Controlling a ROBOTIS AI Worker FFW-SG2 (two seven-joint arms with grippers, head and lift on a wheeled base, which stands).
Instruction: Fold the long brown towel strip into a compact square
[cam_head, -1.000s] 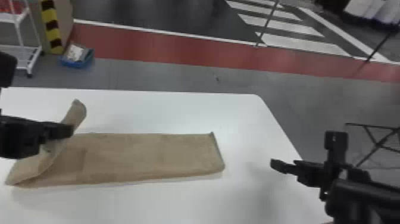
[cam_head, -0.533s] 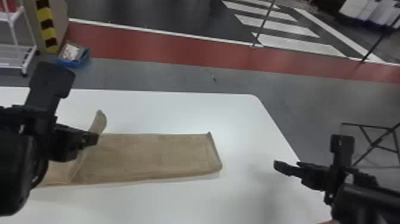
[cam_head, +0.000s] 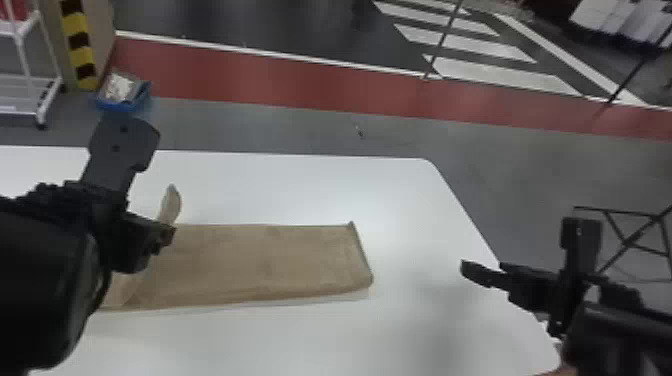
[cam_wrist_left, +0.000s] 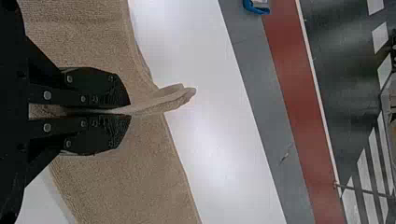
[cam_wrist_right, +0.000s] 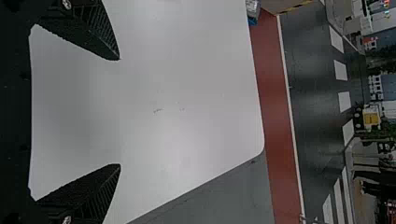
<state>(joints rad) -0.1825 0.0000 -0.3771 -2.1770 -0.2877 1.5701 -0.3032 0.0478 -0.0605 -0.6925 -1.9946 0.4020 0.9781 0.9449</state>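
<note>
Between eight and nine o'clock in the head view, the left tool (cam_head: 167, 235) is clenched on the towel strip (cam_head: 260, 265), pinching a raised fold (cam_head: 171, 205) of the brown cloth. The rest lies flat on the white table (cam_head: 400, 200), running from about eight o'clock to between five and six, where its far end rests bare of any grip.

Compared with a second ago, the left arm (cam_head: 45, 280) has come much farther into the head view. Both tool and fold have travelled toward three o'clock along the strip. The end at eight o'clock, plainly seen at that time, is now partly hidden behind the arm, while the opposite end has stayed nearly where it was.

In the left wrist view, the two black fingers of the left tool (cam_wrist_left: 128, 111) stand close together with cloth between them. The fold projects past their tips, and flat towelling spreads beneath on both sides.

The right tool (cam_head: 482, 275) waits at four o'clock in the head view, well apart from the towel and almost unchanged in position. In the right wrist view its fingers are spread wide, released and holding nothing.

On the floor at ten o'clock sits a blue bin (cam_head: 122, 105), near a white cart (cam_head: 42, 105).
</note>
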